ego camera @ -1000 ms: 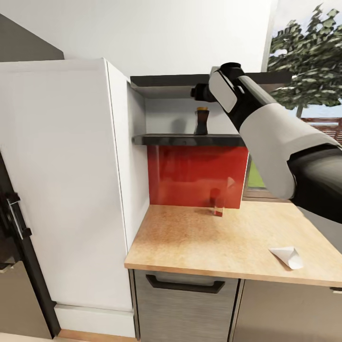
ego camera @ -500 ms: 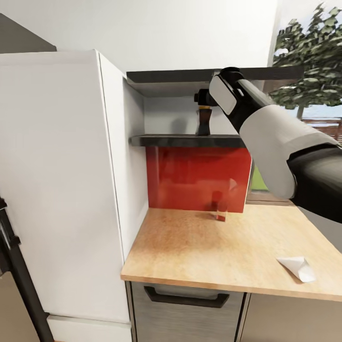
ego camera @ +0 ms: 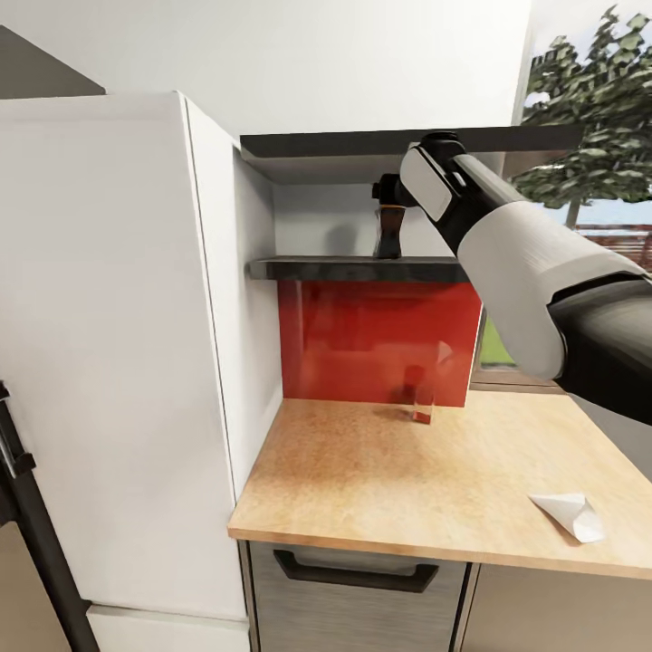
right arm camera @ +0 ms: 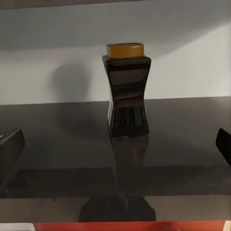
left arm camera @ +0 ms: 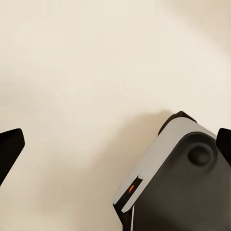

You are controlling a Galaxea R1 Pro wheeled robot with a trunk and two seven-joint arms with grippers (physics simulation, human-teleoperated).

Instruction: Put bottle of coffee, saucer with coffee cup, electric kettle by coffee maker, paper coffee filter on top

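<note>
The bottle of coffee (right arm camera: 127, 91), dark and waisted with a gold cap, stands upright on the thin black kitchen shelf (right arm camera: 53, 144). My right gripper (right arm camera: 115, 148) is open, a short way in front of the bottle and level with it, with nothing between its fingers. In the head view the right arm reaches up to the shelf (ego camera: 344, 268) and its wrist covers the top of the bottle (ego camera: 389, 237). A white paper coffee filter (ego camera: 569, 514) lies on the kitchen countertop (ego camera: 380, 480) at the right. My left gripper (left arm camera: 115, 149) is open and empty over a plain beige surface.
A thicker black shelf (ego camera: 362, 142) hangs close above the bottle. A tall white cabinet (ego camera: 118, 344) walls in the counter's left end. A small clear glass (ego camera: 422, 405) stands by the red backsplash. Grey drawer fronts sit below the worktop.
The head view has shifted, so the whole picture moved. My right gripper has come nearer to the bottle and now covers its cap in the head view.
</note>
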